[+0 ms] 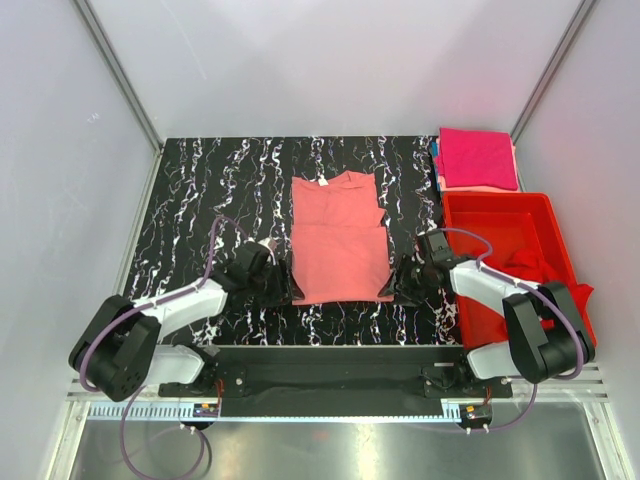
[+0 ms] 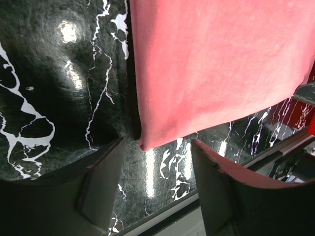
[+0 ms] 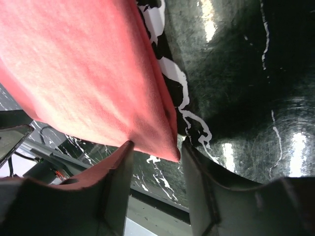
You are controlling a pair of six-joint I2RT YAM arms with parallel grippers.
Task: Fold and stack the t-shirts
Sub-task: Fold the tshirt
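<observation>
Across the black marbled table (image 1: 200, 190), a salmon-pink t-shirt (image 1: 338, 245) lies flat in the middle, sleeves tucked in and collar toward the far side. At the right edge sits one red bin (image 1: 500, 205), with what looks like a crumpled red tee (image 1: 525, 262) inside. A stack of folded tees, magenta on top, rests at the far right corner, making more than three shirts in all. The salmon cloth looks light, limp and thin, and would likely sag and slide unless pinched. The two near hem corners seem the best places to grip it. The left gripper (image 2: 157, 162) has its jaws parted around the near left corner, and the right gripper (image 3: 156, 157) has its jaws parted around the near right corner. Neither is clamped on the fabric.
</observation>
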